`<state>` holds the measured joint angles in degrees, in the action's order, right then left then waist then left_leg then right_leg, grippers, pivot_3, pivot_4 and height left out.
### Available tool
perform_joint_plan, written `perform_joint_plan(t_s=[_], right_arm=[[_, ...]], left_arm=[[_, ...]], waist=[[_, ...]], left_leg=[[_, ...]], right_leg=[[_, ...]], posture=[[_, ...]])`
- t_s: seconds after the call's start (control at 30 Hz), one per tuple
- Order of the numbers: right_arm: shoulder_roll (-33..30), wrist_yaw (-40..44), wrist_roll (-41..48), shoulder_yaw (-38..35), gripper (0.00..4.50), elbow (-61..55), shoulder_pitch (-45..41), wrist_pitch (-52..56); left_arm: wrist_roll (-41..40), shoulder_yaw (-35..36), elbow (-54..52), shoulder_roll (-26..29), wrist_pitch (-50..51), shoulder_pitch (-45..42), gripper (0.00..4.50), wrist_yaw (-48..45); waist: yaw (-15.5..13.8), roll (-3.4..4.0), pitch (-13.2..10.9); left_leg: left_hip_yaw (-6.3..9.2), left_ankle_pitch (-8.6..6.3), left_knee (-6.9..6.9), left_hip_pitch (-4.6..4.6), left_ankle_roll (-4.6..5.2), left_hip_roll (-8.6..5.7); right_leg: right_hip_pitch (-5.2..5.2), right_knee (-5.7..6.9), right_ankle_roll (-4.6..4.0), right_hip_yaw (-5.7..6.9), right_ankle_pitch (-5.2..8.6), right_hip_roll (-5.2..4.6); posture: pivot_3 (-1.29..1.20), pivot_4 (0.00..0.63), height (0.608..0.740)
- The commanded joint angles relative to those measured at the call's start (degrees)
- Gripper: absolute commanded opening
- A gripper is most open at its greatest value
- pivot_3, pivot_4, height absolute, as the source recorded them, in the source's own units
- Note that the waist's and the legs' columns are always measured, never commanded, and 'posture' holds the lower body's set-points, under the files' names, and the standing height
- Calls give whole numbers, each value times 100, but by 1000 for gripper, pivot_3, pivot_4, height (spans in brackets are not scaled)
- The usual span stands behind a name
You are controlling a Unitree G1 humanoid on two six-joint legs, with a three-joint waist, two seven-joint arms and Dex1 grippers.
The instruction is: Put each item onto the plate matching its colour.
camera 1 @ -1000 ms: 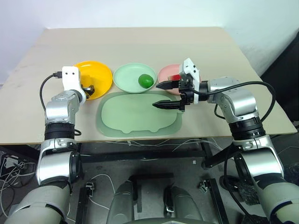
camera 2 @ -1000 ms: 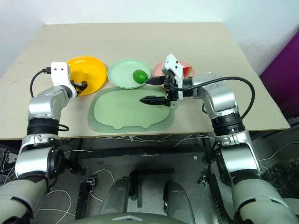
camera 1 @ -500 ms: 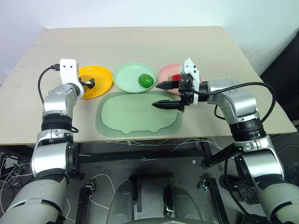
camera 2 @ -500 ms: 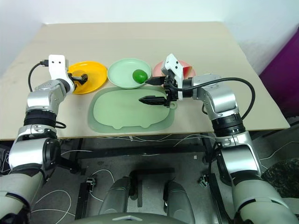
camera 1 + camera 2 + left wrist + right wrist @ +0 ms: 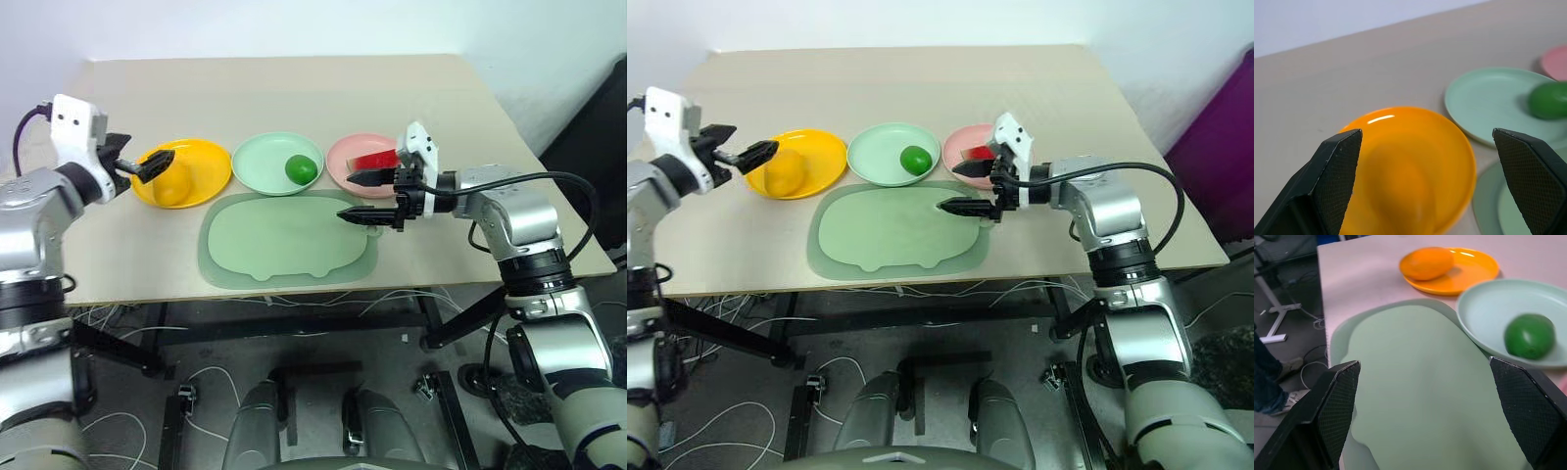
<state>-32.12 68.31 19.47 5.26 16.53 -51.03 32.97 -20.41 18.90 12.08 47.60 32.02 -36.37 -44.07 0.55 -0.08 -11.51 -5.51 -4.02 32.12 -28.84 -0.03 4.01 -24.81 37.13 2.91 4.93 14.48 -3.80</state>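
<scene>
The yellow mango (image 5: 173,184) lies on the orange-yellow plate (image 5: 208,164), the green lime (image 5: 302,169) on the mint green plate (image 5: 265,157), and the red watermelon wedge (image 5: 375,160) on the pink plate (image 5: 345,157). My left gripper (image 5: 157,164) is open and empty at that plate's left rim, raised and apart from the mango (image 5: 1400,196). My right gripper (image 5: 346,196) is open and empty, pointing left over the right end of the mat, just in front of the pink plate. Its wrist view looks past the lime (image 5: 1529,336) to the mango (image 5: 1426,263).
A large pale green mat (image 5: 289,238) lies in front of the three plates, near the table's front edge (image 5: 294,291). Bare tabletop (image 5: 294,93) stretches behind the plates. A person's leg and shoe (image 5: 1271,382) stand on the floor beyond the table's left side.
My left gripper has opened, leaving the mango on the orange-yellow plate, and has risen and drawn back to the left. My right gripper has shifted slightly right, uncovering the pink plate.
</scene>
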Motion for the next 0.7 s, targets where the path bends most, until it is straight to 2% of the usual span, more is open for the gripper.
perform_joint_plan(t_s=[0.03, 0.33, 0.53, 0.7], right_arm=[[-144, -2, 92, -297, 4500, -42, -11, -227], [-341, -75, 104, -729, 4500, 98, 370, -871], [-472, 33, 154, -849, 4500, 25, 648, -1011], [-539, 40, 207, -917, 4500, -19, 861, -1121]], left_arm=[[-280, 476, -187, 250, -511, 275, 4480, -433], [-382, 627, 455, 493, -1887, 973, 4480, -1593], [-411, 548, 888, 526, -2362, 1291, 4480, -2269], [-305, 462, 1175, 417, -2700, 1363, 4480, -2307]], waist=[[8, 0, 0], [9, -1, 1], [23, -1, 1], [14, -1, 1]], left_leg=[[-5, -1, -3, -1, 0, 3], [-69, -2, -9, -28, 1, 61], [-78, -2, -12, -40, 1, 70], [-77, -2, -11, -40, 1, 71]], right_leg=[[-14, -5, -3, -3, -6, -4], [-59, -20, -15, -17, -30, 1], [-73, -22, -16, -25, -30, 6], [-78, -23, -16, -27, -30, 4]], posture=[[0, 150, 737], [0, 150, 737], [0, 150, 737], [0, 150, 737]])
